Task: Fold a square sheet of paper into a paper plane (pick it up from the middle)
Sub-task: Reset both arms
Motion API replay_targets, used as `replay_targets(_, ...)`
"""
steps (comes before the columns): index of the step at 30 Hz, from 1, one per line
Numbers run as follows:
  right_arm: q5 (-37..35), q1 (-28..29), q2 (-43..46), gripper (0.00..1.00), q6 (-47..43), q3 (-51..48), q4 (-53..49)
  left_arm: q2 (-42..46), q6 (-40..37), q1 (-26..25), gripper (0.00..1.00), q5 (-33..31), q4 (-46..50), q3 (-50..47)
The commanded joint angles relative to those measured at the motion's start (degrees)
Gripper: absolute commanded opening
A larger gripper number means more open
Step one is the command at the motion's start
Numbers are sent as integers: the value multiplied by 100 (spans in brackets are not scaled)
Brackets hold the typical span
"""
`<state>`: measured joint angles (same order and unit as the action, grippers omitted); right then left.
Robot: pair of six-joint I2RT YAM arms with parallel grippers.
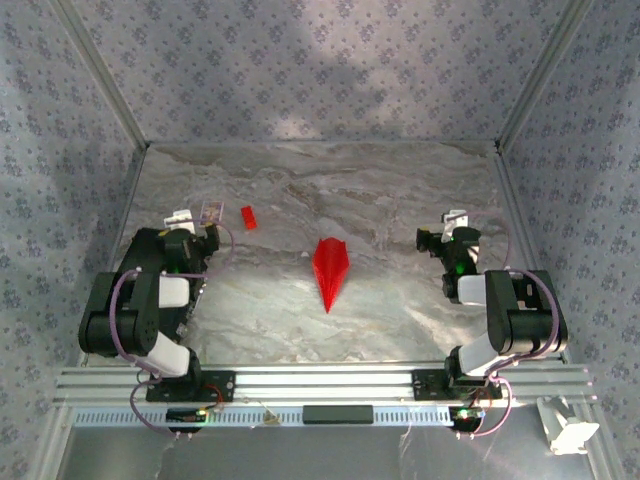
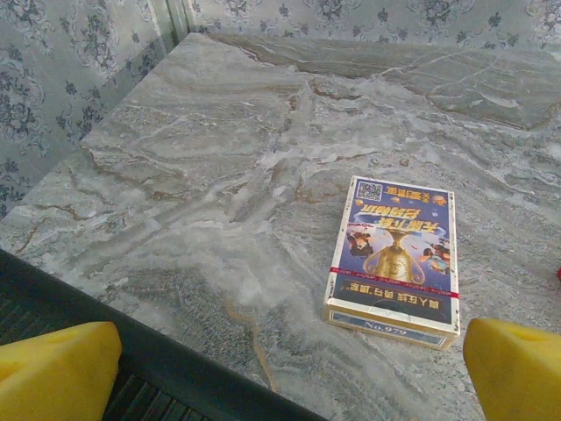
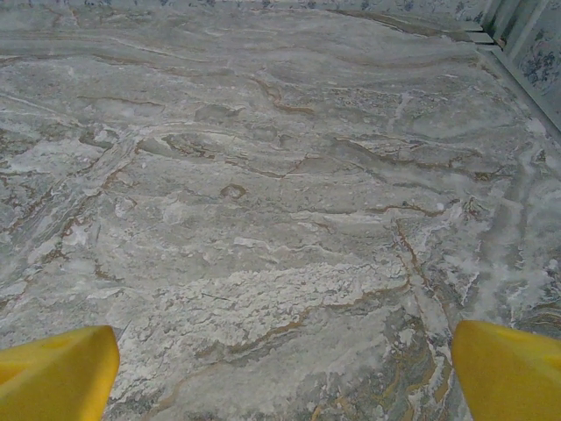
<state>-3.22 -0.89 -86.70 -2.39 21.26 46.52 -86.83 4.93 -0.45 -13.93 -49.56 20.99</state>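
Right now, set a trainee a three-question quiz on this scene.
1. True or false: the paper plane lies flat, free of both hands.
2. What lies just ahead of the left hand? A) a printed card box B) scissors C) a cup
3. Fill in: the right hand has its fingers ____ with nothing between them.

Key: 1 true; 2 A; 3 open.
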Motion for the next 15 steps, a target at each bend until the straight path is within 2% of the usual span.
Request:
replay_targets(1,-99,-27,-41,99,77,113,-4,-89,-93,-27,100,-66,52,124)
replay_targets(6,-100,-29,-51,99,72,111,-3,-80,-508,-17,100,1055,138,169)
replay_targets(15,-91,-34,-57,99,82,124,-19,-104,-273,109,100,877,271,253)
